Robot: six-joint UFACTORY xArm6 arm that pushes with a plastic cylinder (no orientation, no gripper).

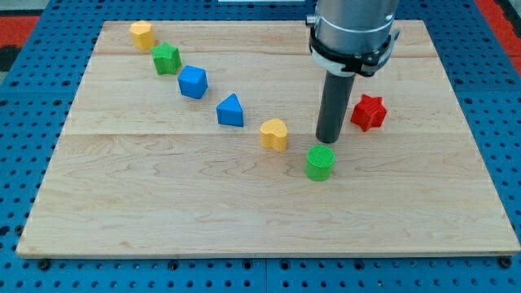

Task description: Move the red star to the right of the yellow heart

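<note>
A wooden board (244, 220) lies on a blue perforated table, with a robot arm coming down from the far edge of the scene. The arm ends in a straight dark rod with no fingers at all, so nothing opens, closes or holds anything. The rod's tip (327, 143) rests on the board between the yellow heart (275, 134) to its left and the red star (368, 112) to its right, and just behind the green cylinder (320, 162), which sits nearest the viewer. The red star lies apart from the rod, slightly farther back, and already to the right of the heart, though well separated from it.

A diagonal row runs to the far left: a blue triangular block (230, 111), a blue block (193, 82) with several sides, a green star (166, 59) and a yellow block (142, 34) near the far corner.

The likely trouble: the tip stands on the star's left, so a push from here would drive the star away from the heart. Swinging round could also nudge the green cylinder or the heart itself.

The arm's upper part is cut off at the top, and its housing hides some board behind it. Whether the tip actually touches the cylinder is hard to tell
</note>
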